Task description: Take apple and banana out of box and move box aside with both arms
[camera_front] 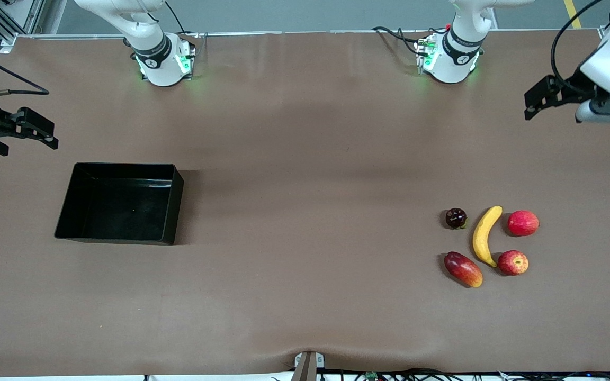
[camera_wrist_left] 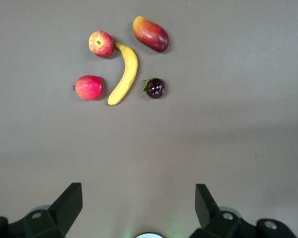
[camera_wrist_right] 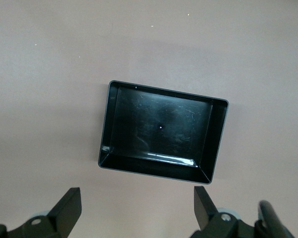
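Note:
The empty black box (camera_front: 119,203) (camera_wrist_right: 159,129) sits toward the right arm's end of the table. The fruits lie in a cluster toward the left arm's end: a yellow banana (camera_front: 485,235) (camera_wrist_left: 125,74) with a dimpled red apple (camera_front: 513,262) (camera_wrist_left: 102,43) beside its nearer tip. My left gripper (camera_front: 540,98) (camera_wrist_left: 138,191) hangs open and empty in the air over bare table, away from the fruits toward the robots' bases. Above the table's edge at the other end, my right gripper (camera_front: 40,129) (camera_wrist_right: 137,193) is open and empty too, apart from the box.
Other fruits surround the banana: a plain red round fruit (camera_front: 523,223) (camera_wrist_left: 89,87), a dark purple round fruit (camera_front: 456,218) (camera_wrist_left: 155,88) and a red-and-yellow oval mango-like fruit (camera_front: 463,269) (camera_wrist_left: 150,33). Brown cloth covers the table (camera_front: 305,185). Both arm bases stand along its farther edge.

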Motion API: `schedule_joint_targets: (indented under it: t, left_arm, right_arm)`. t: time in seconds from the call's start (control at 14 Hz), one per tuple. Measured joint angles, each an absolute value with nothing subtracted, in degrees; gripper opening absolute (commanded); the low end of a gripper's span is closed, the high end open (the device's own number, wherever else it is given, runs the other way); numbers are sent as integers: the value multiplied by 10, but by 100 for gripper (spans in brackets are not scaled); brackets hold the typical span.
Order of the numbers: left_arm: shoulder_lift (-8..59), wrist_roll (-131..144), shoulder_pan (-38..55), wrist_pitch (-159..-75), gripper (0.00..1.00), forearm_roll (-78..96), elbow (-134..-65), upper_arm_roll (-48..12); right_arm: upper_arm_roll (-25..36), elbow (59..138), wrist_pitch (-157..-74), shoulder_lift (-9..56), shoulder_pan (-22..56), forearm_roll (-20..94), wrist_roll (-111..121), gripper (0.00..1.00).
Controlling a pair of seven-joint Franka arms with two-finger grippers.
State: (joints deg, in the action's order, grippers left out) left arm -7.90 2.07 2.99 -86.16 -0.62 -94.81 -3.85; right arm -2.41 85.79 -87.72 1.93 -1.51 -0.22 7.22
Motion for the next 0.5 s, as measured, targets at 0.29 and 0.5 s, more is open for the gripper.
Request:
schedule_joint_targets:
  t: [0.29,0.5]
  left_arm:
    - [-112,21,32,-862,100,-6,-973,-28]
    - [-109,21,31,-865,100,-6,-968,-27]
  right_arm:
    - [-24,858,-877,19,-15,-2,72,100]
    - [-24,858,-877,19,-15,-2,72,100]
